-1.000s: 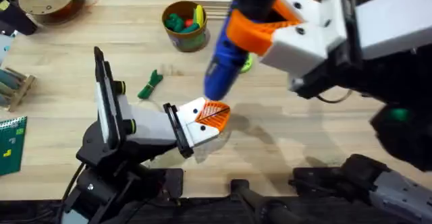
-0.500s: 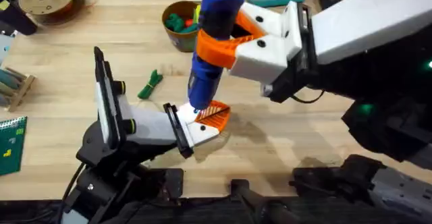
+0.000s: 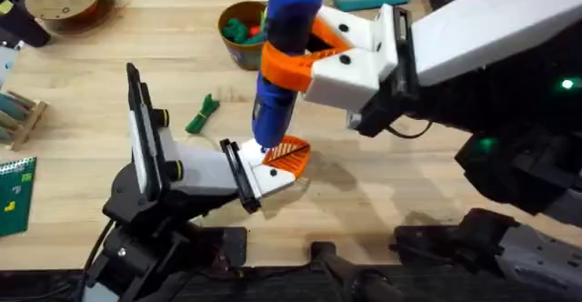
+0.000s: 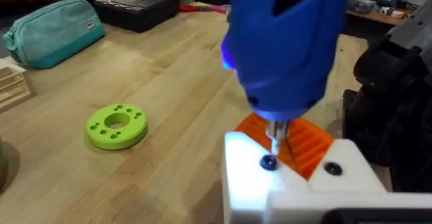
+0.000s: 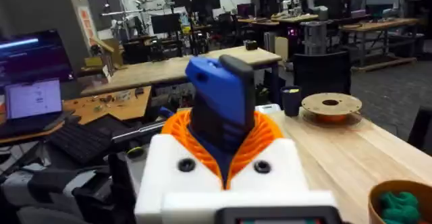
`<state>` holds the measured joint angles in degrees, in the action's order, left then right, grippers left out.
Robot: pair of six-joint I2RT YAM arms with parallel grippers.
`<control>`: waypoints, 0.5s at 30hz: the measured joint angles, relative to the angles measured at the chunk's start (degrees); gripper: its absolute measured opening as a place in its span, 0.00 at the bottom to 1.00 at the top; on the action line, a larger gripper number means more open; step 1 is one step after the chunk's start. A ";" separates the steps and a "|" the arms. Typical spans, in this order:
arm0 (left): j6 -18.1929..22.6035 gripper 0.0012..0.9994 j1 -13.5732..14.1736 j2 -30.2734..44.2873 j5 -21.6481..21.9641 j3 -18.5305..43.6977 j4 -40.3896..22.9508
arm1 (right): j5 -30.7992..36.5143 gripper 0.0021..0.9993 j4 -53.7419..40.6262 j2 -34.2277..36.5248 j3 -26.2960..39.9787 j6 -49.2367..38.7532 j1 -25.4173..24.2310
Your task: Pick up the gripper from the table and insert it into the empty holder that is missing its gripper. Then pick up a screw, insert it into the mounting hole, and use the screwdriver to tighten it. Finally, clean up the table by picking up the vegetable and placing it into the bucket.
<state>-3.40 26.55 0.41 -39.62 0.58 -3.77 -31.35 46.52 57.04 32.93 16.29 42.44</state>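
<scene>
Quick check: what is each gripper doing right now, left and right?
Left gripper: closed and empty.
Right gripper: closed on the screwdriver, its tip on a screw.

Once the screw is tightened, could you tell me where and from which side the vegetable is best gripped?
Grip the vegetable across its slim middle, coming straight down from above. It lies flat on the table, slanted, with bare wood on both long sides, so fingers set across its length should close on the narrow body rather than the forked leafy end.
</scene>
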 joint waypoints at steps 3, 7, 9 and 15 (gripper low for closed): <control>0.00 0.00 0.00 0.01 0.00 0.00 0.00 | 0.00 0.03 0.48 0.21 0.00 0.00 0.00; 0.02 0.00 0.00 0.01 0.00 0.00 0.00 | 0.00 0.03 0.81 0.21 0.00 0.00 0.00; 0.00 0.00 0.00 0.00 0.00 0.00 0.00 | 0.00 0.03 0.81 0.21 0.00 -0.01 0.00; 0.00 0.00 0.00 0.01 0.00 0.00 0.00 | 0.00 0.03 0.82 0.59 0.00 0.00 0.03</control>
<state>-3.40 26.55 0.43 -39.62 0.58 -3.77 -31.35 47.34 57.63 32.93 16.29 42.47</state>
